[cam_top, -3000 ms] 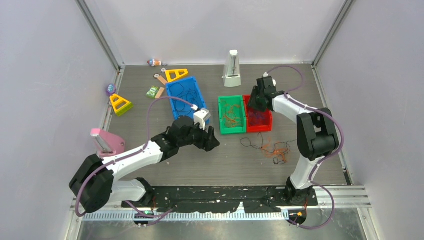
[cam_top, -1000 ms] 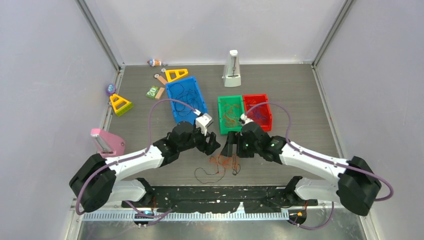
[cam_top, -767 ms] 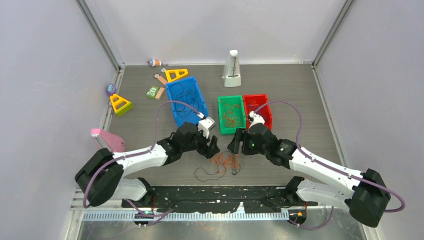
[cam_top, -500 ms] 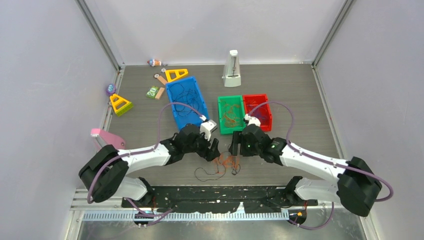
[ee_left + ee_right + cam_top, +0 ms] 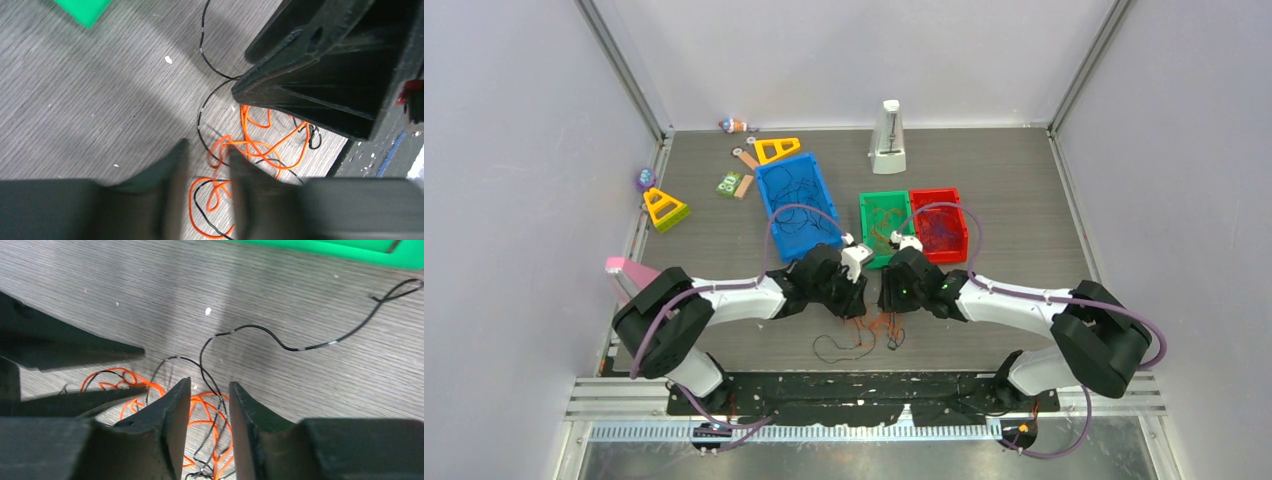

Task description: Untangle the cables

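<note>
At the near middle of the table [image 5: 724, 260], just in front of the green bin [image 5: 865, 235]: 1 heap of cables [image 5: 871, 328], orange and black strands looped through one another, lying flat. 1 black strand trails off alone toward the green bin. I can pick out no purple strand in this heap.

Item, my left claw [image 5: 206, 146]: tips low over the heap, jaws narrow but parted, an orange loop lying under the gap. Nothing pinched that I can see.

Item, my right claw [image 5: 210, 383]: facing the left one, tips near it, jaws likewise narrow and parted, black and orange strands running below the gap. Nothing gripped that I can see.

Item, 3 bins behind: blue bin [image 5: 769, 185] with dark strands, green bin with orange strands, red bin [image 5: 965, 228] with dark strands.

Step in hand, as I judge it: both claws set to take the knot from 2 sides. The heap is not yet pulled apart.

Next move calls for: each claw to pinch 1 strand only, right at the tips and down at the table, then a gentle draw apart. The strands are far thinner than my fingers, so a loose pinch would likely miss or drag the whole heap.
</note>
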